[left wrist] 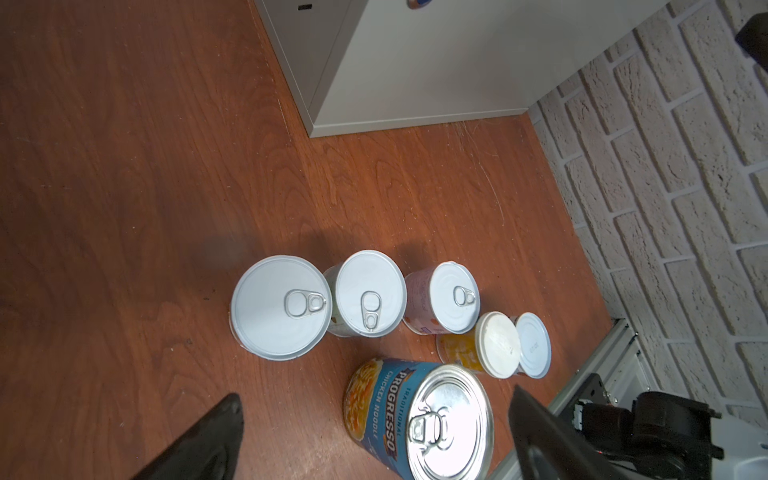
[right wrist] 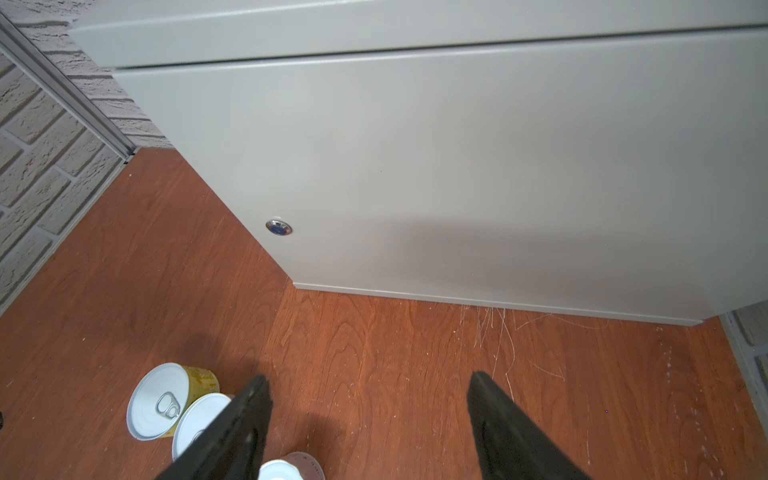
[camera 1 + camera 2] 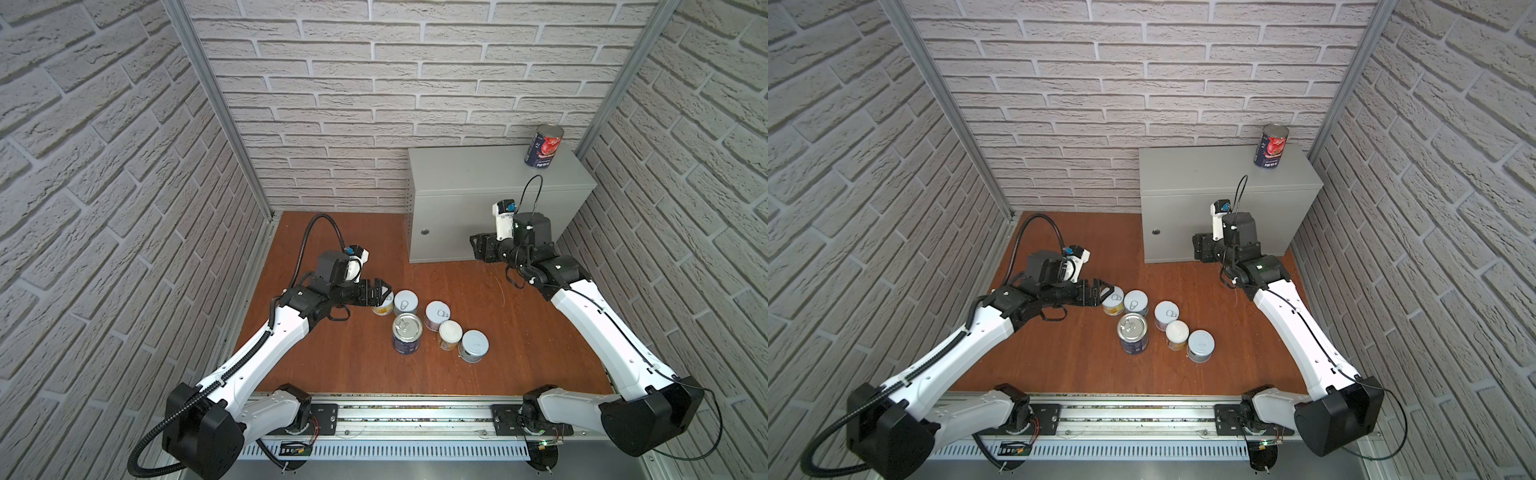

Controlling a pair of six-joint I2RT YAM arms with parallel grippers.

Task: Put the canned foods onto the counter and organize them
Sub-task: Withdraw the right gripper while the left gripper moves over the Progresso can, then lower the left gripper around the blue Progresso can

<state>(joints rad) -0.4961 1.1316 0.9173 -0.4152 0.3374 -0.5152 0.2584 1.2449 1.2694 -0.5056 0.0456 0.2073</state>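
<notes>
A dark-blue tomato can [image 3: 544, 146] [image 3: 1271, 145] stands on the back right corner of the grey counter [image 3: 478, 174] [image 3: 1204, 174]. On the wooden floor stand a tall blue soup can [image 3: 407, 333] [image 1: 415, 424] and several short white-lidded cans: yellow [image 3: 383, 306] [image 1: 280, 307], white [image 3: 406, 301], pink [image 3: 437, 314], orange [image 3: 450, 334] and grey [image 3: 473, 345]. My left gripper [image 3: 384, 291] [image 1: 376, 392] hangs open over the yellow can's edge, holding nothing. My right gripper [image 3: 476, 245] [image 2: 369, 376] is open and empty, low in front of the counter's door [image 2: 457, 166].
Brick walls close in the floor [image 3: 340, 365] on three sides. The counter fills the back right corner, and its lock [image 3: 424, 232] faces forward. The metal rail [image 3: 415, 415] with both arm bases runs along the front edge.
</notes>
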